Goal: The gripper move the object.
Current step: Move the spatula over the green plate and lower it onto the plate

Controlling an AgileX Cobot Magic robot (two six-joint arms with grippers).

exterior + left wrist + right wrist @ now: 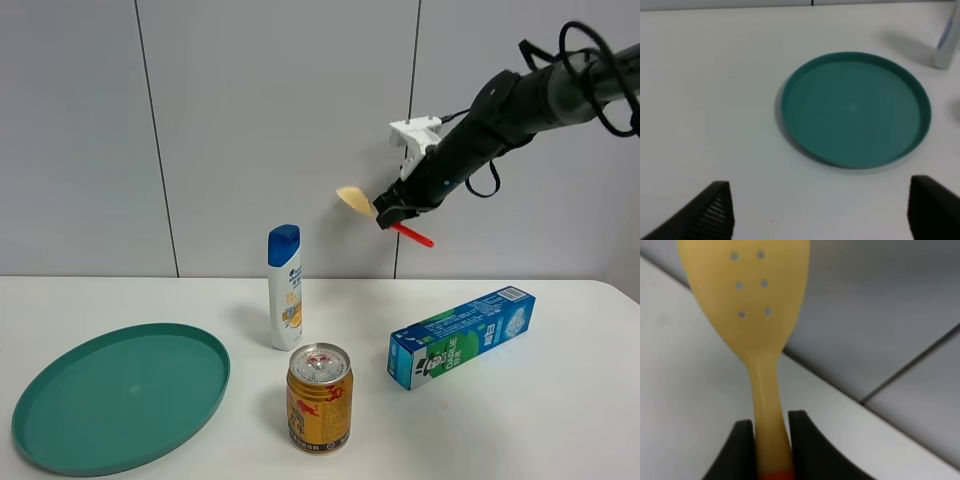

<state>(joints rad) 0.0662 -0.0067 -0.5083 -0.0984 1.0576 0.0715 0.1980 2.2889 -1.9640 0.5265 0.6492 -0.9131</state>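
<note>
Exterior high shows the right pincer clenched on the tan slotted spatula, high above the worktop. The left pincer hangs released near the teal plate.

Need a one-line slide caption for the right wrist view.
Black two-fingered right gripper shut on the neck of a tan perforated spatula with an orange-red handle.

Tan spatula aloft in right hand
</note>
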